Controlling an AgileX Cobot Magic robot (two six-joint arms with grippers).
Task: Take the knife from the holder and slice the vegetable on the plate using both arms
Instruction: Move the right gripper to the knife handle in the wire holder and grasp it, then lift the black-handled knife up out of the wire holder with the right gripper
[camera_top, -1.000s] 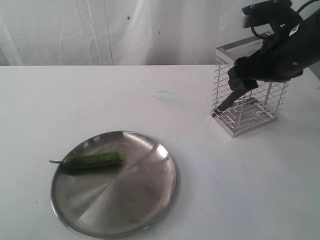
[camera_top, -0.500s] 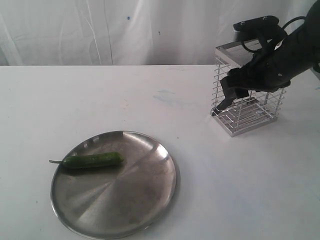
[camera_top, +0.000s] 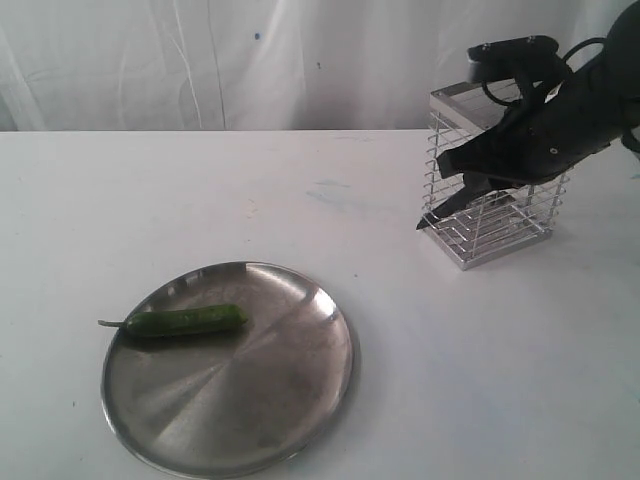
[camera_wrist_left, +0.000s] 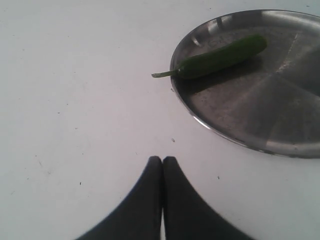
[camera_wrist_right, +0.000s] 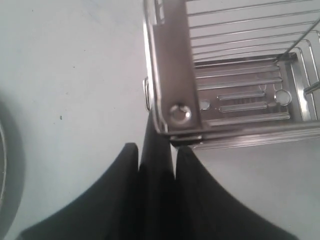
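The knife (camera_top: 443, 207) slants down to the left in front of the chrome wire holder (camera_top: 500, 225), its tip just past the holder's left edge. My right gripper (camera_top: 466, 180) is shut on its black handle. In the right wrist view the knife (camera_wrist_right: 158, 142) runs between the two fingers of the right gripper (camera_wrist_right: 156, 152), beside the holder's corner (camera_wrist_right: 172, 75). The green vegetable (camera_top: 185, 321) lies on the left part of the steel plate (camera_top: 250, 400). My left gripper (camera_wrist_left: 162, 160) is shut and empty over bare table, short of the plate (camera_wrist_left: 260, 110) and vegetable (camera_wrist_left: 222, 57). The exterior view does not show it.
White table (camera_top: 300, 190) with a white curtain behind. The holder stands at the back right, the plate at the front left, with open table between them.
My right gripper has shifted left and slightly down with the knife. The blade tip has come from the holder's base to outside its left edge. Vegetable and plate are unmoved.
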